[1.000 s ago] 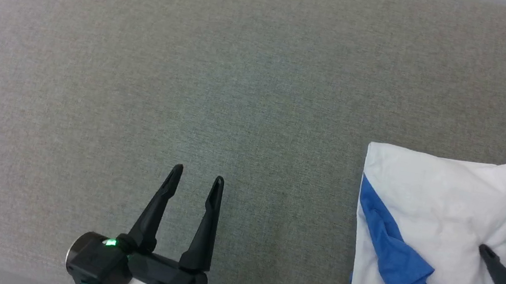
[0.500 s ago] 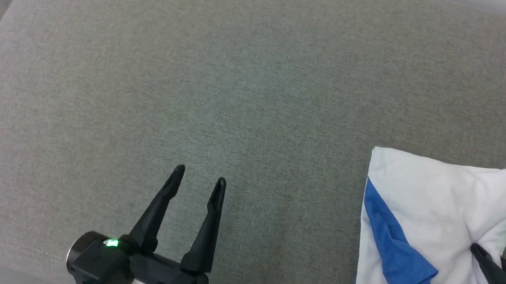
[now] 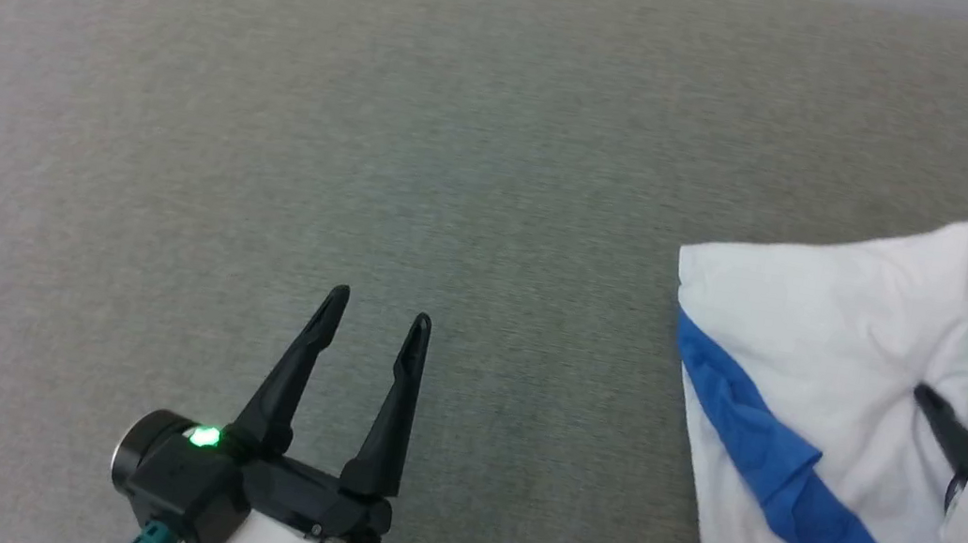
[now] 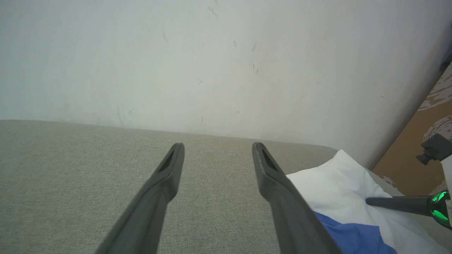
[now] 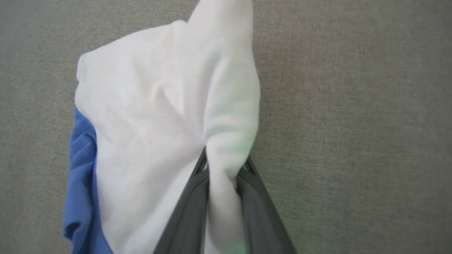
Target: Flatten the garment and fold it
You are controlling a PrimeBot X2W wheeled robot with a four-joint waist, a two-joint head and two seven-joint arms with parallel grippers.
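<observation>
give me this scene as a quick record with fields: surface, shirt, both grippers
surface: grey fabric top
shirt: white with a blue stripe across it, folded into a compact packet, on the robot's right side of the surface, bunched where it is pinched
left gripper: open, holding nothing, over bare surface, apart from the shirt
right gripper: shut on a fold of white cloth near the shirt's right edge
</observation>
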